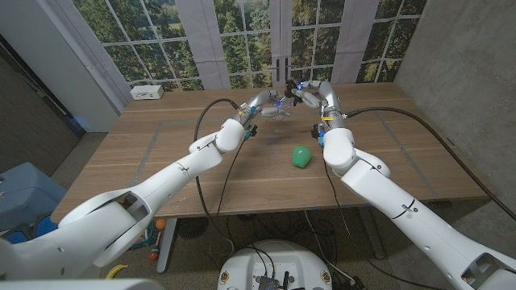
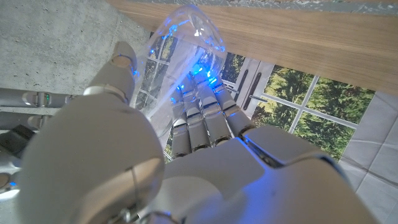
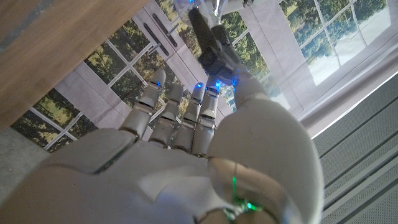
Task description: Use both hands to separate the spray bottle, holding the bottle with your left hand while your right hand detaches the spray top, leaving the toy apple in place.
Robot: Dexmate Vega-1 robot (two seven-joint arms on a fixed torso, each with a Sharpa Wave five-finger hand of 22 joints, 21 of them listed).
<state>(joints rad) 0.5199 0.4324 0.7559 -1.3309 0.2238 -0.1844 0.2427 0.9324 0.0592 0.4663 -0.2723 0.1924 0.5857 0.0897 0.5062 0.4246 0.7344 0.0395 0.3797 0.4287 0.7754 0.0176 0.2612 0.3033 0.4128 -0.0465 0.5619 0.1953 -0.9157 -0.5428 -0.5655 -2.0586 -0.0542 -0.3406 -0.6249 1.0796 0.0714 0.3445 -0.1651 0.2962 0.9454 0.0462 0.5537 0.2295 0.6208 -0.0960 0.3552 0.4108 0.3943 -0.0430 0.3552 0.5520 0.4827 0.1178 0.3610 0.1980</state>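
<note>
Your left hand (image 2: 205,124) grips the bottle (image 2: 186,43); your right hand (image 3: 205,118) pinches the top (image 3: 211,43). The apple (image 1: 301,156) sits nearer, a white box (image 1: 147,92) far left.

No legible text, label, brand, number or sign is found in any of the three views. The clear bottle (image 2: 186,50) carries no readable marking, nor does its black spray top (image 3: 211,46). The white box (image 1: 147,92) at the table's (image 1: 161,177) far left corner shows a plain face; any print there is too small to read.
</note>
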